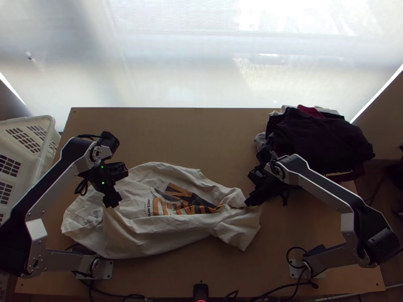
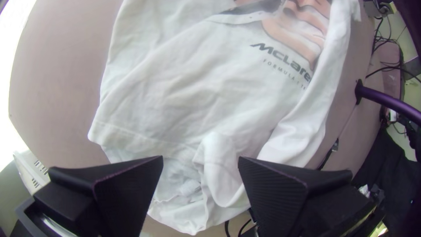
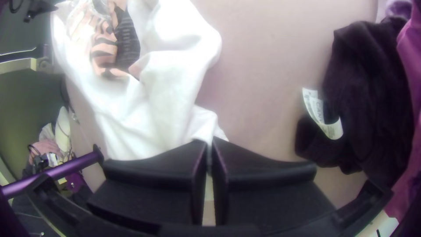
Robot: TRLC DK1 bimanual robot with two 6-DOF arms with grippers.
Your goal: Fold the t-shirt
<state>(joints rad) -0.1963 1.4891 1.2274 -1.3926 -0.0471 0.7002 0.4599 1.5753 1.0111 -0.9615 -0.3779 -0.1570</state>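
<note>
The white printed T-shirt (image 1: pixel 166 234) lies rumpled on the near half of the wooden table (image 1: pixel 216 143), part of its near side turned over the print. Over the table's left part, the left gripper (image 1: pixel 112 202) has its jaws spread wide above the shirt. Near the table's middle, the right gripper (image 1: pixel 248 203) has its jaws clenched on cloth at the shirt's right end. Dark clothes (image 1: pixel 322 138) are heaped at the table's far right corner; a white plastic basket (image 1: pixel 51 123) stands beside its left edge.
</note>
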